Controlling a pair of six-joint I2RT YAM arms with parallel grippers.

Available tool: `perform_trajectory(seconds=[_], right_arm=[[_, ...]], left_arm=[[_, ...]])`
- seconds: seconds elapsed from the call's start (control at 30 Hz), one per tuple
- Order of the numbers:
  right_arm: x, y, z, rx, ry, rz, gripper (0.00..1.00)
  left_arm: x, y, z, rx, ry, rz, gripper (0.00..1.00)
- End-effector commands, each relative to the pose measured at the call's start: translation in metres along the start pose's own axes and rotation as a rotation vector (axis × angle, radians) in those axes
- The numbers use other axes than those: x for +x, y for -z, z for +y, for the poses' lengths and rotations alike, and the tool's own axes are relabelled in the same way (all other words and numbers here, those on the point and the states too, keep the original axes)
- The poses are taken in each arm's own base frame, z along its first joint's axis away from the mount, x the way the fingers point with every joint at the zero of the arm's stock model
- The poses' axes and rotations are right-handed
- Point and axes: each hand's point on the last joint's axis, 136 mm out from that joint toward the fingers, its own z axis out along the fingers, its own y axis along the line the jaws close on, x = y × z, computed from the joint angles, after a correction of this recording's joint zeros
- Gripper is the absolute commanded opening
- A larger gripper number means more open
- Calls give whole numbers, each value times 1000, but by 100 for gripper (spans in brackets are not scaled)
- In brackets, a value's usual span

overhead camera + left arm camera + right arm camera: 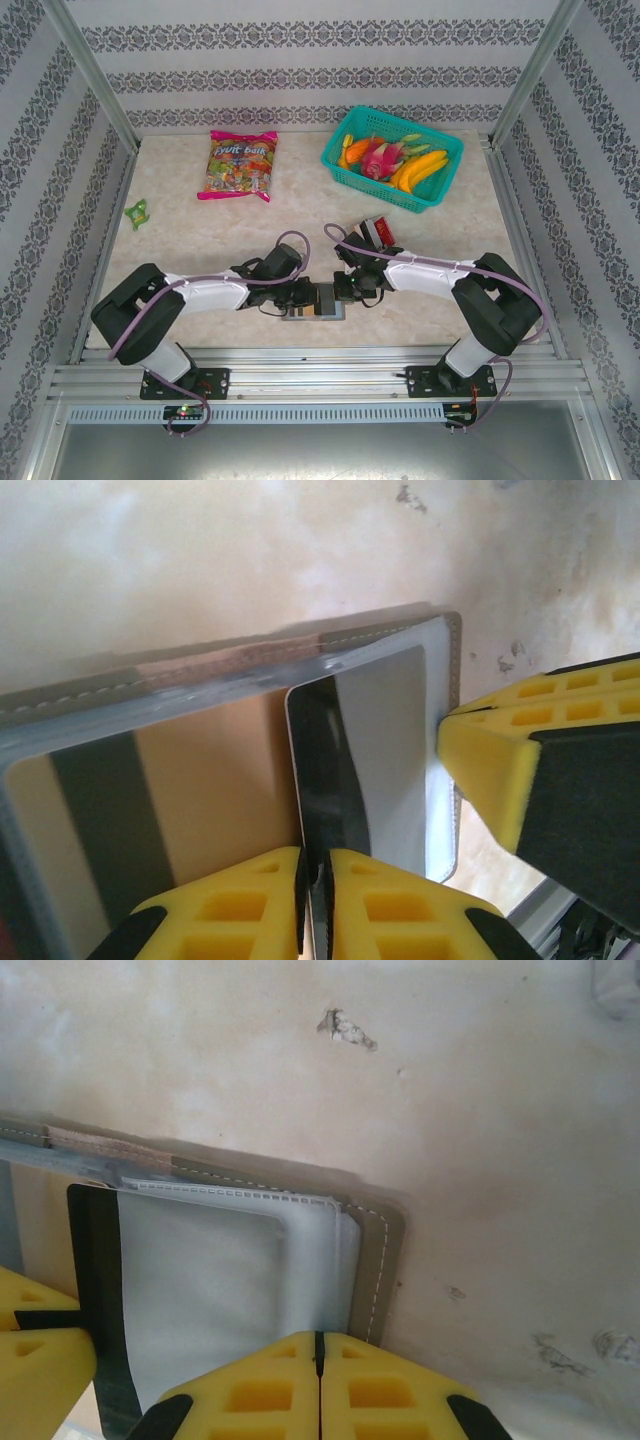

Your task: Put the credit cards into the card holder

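Progress: Partway, I'd say. The small flat dark-gray folding card holder with tan lining (322,303) lies open on the pale marbled table (200,240), at its near edge between the two arms. A tan card with a dark stripe (150,810) looks to sit already behind the clear plastic of one half.
Card at hand: A thin silver-faced card with a black stripe (385,740) is over the other half, its far corner at the clear pocket. How deep it has gone I cannot tell.
Left to do: Seat that card, then fetch the rest. A red-topped stack of cards (378,232) lies farther back on the table, beside the right arm and well apart from the card holder.
Left gripper: The left gripper (318,868) is part open astride the silver-faced card's near edge, its yellow fingers either side of the black stripe.
Right gripper: The right gripper (320,1352) is clenched tight, its tips at the pale inner panel near the stitched outer edge. Whether it pinches the plastic or merely pins it down I cannot tell.
Holder to grippers: The card holder lies directly under both. The right gripper sits just beside the silver-faced card's outer edge, near the left gripper but apart from it.
Elsewhere: A teal plastic basket of fruit (345,130) and a pink bag of sweets (240,165) sit at the back, well apart.
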Motion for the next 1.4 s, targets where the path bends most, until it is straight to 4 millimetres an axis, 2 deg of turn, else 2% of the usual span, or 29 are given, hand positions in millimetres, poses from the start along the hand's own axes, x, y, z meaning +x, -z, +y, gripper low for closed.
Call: perform_trajectory(seconds=[0.0, 0.37, 0.47, 0.5, 0.6, 0.7, 0.8, 0.93, 1.0, 1.07, 1.2, 1.27, 1.37], right_arm=[[16, -9, -34, 122, -45, 28, 9], [11, -3, -22, 69, -51, 2, 10], [6, 6, -20, 68, -43, -28, 10], [4, 10, -23, 80, -45, -38, 11], [-1, 20, -29, 105, -45, -65, 13], [-4, 26, -32, 114, -43, -74, 15], [-5, 30, -29, 104, -36, -77, 15], [-5, 36, -16, 35, -31, -84, 18], [-8, 47, -25, 100, -37, -112, 17], [-18, 65, -33, 135, -25, -182, 18], [-55, 113, -55, 136, -41, -333, 30], [-74, 130, -65, 117, -62, -384, 36], [-102, 144, -79, 91, -93, -399, 41]], left_arm=[[4, -4, -15, 22, -58, 31, 16], [5, -16, -30, 63, -74, 52, 23], [2, -8, -26, 33, -73, 19, 26], [2, -4, -18, -3, -70, 6, 29], [4, 9, 7, -125, -70, -23, 30], [7, 16, 23, -169, -53, -43, 32], [8, 20, 24, -169, -43, -55, 33], [0, 32, 12, -131, -64, -101, 34], [-6, 40, 5, -126, -83, -125, 35], [-11, 49, 4, -142, -84, -156, 37], [-36, 63, -8, -93, -66, -235, 47], [-53, 62, -20, -29, -34, -246, 48], [-83, 54, -40, 36, 12, -258, 52]])
